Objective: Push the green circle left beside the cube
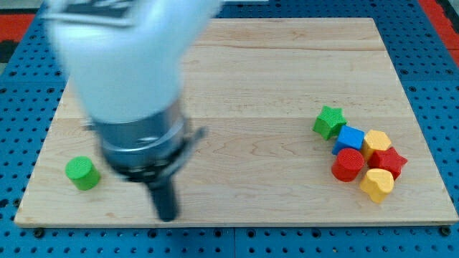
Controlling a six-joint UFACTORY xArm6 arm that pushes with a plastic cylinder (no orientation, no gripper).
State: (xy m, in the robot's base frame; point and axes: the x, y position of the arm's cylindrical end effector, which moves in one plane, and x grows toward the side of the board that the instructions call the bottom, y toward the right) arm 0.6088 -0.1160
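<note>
My tip [167, 215] rests on the wooden board [287, 64] near the view's bottom edge, with the green circle [82, 173] lying to the view's left of it and slightly higher, near but not touching. There are no jaws to spread or close on this rig (the arm ends in a bare dark rod), so nothing is held. The circle is a short, bright green cylinder standing upright close to the board's left edge, well apart from everything else. The blue cube [350, 137] sits far off at the view's right, packed in a cluster with a green star [329, 121], a red cylinder [348, 164], a red star [388, 160] and two yellow blocks [376, 183], whose shapes are hard to read.
</note>
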